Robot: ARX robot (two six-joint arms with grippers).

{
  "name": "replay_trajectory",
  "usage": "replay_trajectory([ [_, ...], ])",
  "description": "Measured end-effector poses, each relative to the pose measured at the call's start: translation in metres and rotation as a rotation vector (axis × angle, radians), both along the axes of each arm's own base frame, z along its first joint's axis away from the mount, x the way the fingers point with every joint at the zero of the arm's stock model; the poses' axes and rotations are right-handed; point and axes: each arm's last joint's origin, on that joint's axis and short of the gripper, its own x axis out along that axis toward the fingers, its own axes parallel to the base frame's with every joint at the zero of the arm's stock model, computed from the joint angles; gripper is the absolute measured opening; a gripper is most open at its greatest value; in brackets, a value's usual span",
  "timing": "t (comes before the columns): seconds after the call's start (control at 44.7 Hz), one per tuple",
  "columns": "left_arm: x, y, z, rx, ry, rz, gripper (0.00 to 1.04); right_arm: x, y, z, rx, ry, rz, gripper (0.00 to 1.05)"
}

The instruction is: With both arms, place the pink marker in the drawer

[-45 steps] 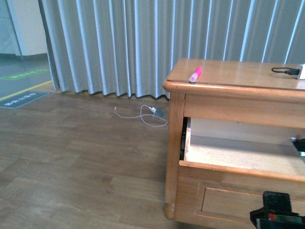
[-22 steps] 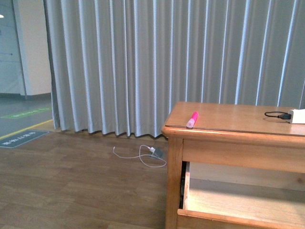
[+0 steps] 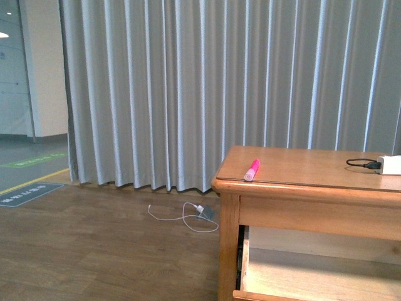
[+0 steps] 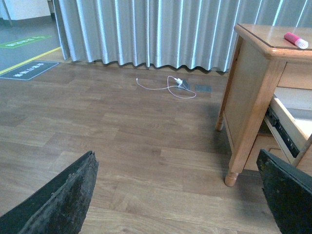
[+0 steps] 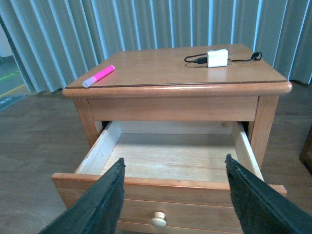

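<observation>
The pink marker (image 3: 252,169) (image 5: 98,76) (image 4: 296,40) lies on the dresser top, near its left front corner. Below the top, the drawer (image 5: 170,185) (image 3: 250,269) (image 4: 287,131) is pulled out, showing a pale wood interior with nothing inside and a round pale knob (image 5: 158,220). My right gripper (image 5: 175,200) is open in front of the drawer, its fingers (image 5: 100,207) apart over the drawer's front edge. My left gripper (image 4: 178,195) is open above the floor to the left of the dresser, holding nothing. Neither arm shows in the front view.
A white charger box with a black cable (image 5: 217,58) (image 3: 376,164) sits on the dresser top (image 5: 204,73) at the back right. A white cord (image 3: 185,216) (image 4: 170,87) lies on the wood floor by the grey curtain (image 3: 219,88). The dresser leg (image 4: 236,165) stands by my left gripper.
The front view has tilted upward: the dresser sits lower in the picture, and the black gripper parts seen at the bottom right have left it. The marker has not moved on the dresser.
</observation>
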Motion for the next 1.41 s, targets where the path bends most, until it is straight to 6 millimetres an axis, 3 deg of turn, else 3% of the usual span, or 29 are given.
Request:
replay_trajectory([
  [0.134,0.000,0.000,0.000,0.000,0.000,0.000,0.99,-0.007,-0.005,-0.017,-0.059,0.035,0.003,0.33],
  [0.492,0.000,0.000,0.000,0.000,0.000,0.000,0.99,-0.011,-0.006,-0.018,-0.062,0.011,-0.001,0.98],
  [0.738,0.000,0.000,0.000,0.000,0.000,0.000,0.99,-0.011,-0.006,-0.018,-0.063,0.012,-0.001,0.96],
  [0.828,0.005,-0.001,-0.004,-0.073,0.098,0.137,0.99,-0.011,-0.006,-0.018,-0.064,0.011,-0.001,0.96],
  [0.94,0.021,-0.006,0.012,-0.088,0.121,0.090,0.99,-0.011,-0.006,-0.018,-0.064,0.011,0.000,0.96],
  [1.119,0.068,-0.017,0.046,-0.058,0.123,-0.017,0.99,-0.011,-0.006,-0.018,-0.064,0.011,-0.001,0.96],
  [1.409,0.170,-0.054,0.076,0.055,0.190,-0.164,0.99,-0.011,-0.006,-0.018,-0.064,0.011,-0.001,0.96],
])
